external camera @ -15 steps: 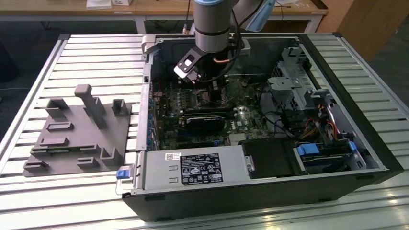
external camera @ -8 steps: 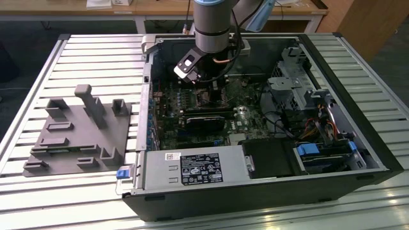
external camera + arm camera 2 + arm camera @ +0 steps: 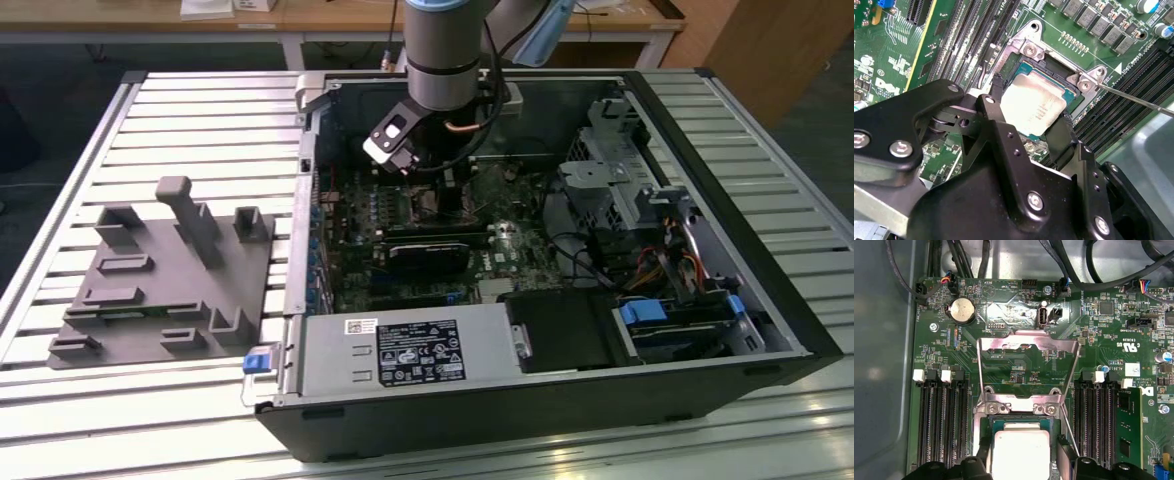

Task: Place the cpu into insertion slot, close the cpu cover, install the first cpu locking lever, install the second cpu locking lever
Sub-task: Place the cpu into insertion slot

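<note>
1. I see the gripper (image 3: 1032, 102) open around the cpu (image 3: 1036, 111), with its fingers (image 3: 1064, 131) beside two opposite edges.
2. The cpu is in or just over the insertion slot (image 3: 1041, 67); I can't tell if it's seated.
3. The cpu cover (image 3: 1004, 342) is open, swung back over the motherboard (image 3: 1019, 300).
4. A thin lever rod (image 3: 1134, 97) angles away beside the slot.

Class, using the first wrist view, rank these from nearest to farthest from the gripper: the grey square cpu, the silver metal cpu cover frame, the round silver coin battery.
1. Grey square cpu, between the open gripper fingers.
2. Silver metal cpu cover frame, swung open just beyond the cpu.
3. Round silver coin battery, farthest, past the cover.
</note>
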